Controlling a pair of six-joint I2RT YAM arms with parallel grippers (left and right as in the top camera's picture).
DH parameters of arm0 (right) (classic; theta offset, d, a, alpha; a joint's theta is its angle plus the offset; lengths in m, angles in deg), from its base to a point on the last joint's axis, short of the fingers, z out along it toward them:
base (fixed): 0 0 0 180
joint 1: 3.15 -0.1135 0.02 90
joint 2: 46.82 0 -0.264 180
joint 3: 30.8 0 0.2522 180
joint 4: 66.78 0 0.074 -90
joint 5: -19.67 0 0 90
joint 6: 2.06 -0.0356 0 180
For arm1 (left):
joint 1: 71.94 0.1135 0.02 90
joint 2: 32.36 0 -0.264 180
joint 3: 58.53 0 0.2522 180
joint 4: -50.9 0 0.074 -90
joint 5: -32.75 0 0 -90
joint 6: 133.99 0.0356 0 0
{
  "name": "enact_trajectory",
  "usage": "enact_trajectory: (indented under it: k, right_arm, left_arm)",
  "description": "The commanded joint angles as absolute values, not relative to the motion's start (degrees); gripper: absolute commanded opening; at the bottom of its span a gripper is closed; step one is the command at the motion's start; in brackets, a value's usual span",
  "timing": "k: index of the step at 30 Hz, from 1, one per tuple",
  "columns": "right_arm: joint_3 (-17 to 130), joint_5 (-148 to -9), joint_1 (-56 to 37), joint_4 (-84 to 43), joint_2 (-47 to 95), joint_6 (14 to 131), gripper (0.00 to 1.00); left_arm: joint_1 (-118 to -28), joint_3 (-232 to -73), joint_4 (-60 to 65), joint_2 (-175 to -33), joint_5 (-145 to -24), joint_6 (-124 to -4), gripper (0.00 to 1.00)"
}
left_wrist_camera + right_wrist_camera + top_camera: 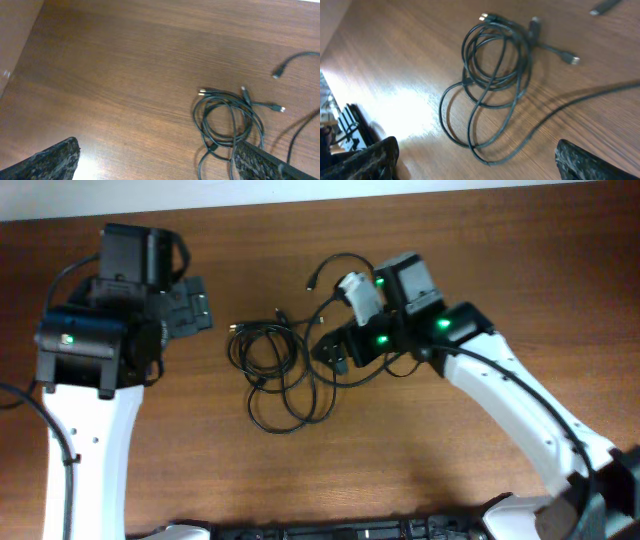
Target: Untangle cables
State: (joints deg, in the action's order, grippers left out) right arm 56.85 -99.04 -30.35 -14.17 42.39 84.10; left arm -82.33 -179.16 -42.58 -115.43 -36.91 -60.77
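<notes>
The left pincer and right pincer are seen spread wide, empty; one outer loop of the cables should be pinched alone and drawn slowly across the worktop.

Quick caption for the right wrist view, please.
Black cables lie coiled on the wooden table, ahead of open fingers.

Wood table, seen from overhead: bare strip between left gripper and cables, open lane from left. Broad bare wood below cables toward near edge. Right side crowded: right gripper just beside cables' edge, loose strand curling past it up to stray plug. Right arm bars lower-right diagonal. Left wrist view: open wood ahead, cables off right, near one finger. Right wrist view: cables ahead of spread fingers, unobstructed.
</notes>
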Motion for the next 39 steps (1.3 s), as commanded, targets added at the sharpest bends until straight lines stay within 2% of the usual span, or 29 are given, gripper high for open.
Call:
enact_trajectory:
  k: [1,8,27,32,34,37,39]
  right_arm:
    - [57.22,-100.13,-34.2,-17.95,45.71,84.71,0.99]
    - [57.22,-100.15,-38.42,-31.24,57.89,84.47,1.0]
    - [57.22,-99.85,-41.13,-47.83,75.5,84.49,0.98]
    - [57.22,-94.05,-41.13,-49.47,75.81,84.49,0.98]
    - [57.22,-93.62,-41.13,-49.54,75.81,84.52,0.97]
    - [57.22,-93.64,-41.13,-51.02,76.31,84.54,0.9]
    - [57.22,-93.64,-41.13,-52.12,77.73,84.52,0.89]
  left_arm:
    - [-79.97,-180.01,-43.57,-114.47,-39.75,-62.39,0.99]
    - [-80.02,-180.01,-43.76,-114.47,-39.95,-62.39,0.99]
    - [-80.02,-180.01,-43.76,-114.47,-39.95,-62.39,0.99]
    - [-80.02,-180.01,-43.76,-114.47,-39.95,-62.39,0.99]
    - [-80.02,-180.01,-43.76,-114.47,-39.95,-62.39,0.99]
    - [-80.02,-180.01,-43.76,-114.47,-39.95,-62.39,0.99]
    - [-80.02,-180.01,-43.76,-114.47,-39.95,-62.39,0.99]
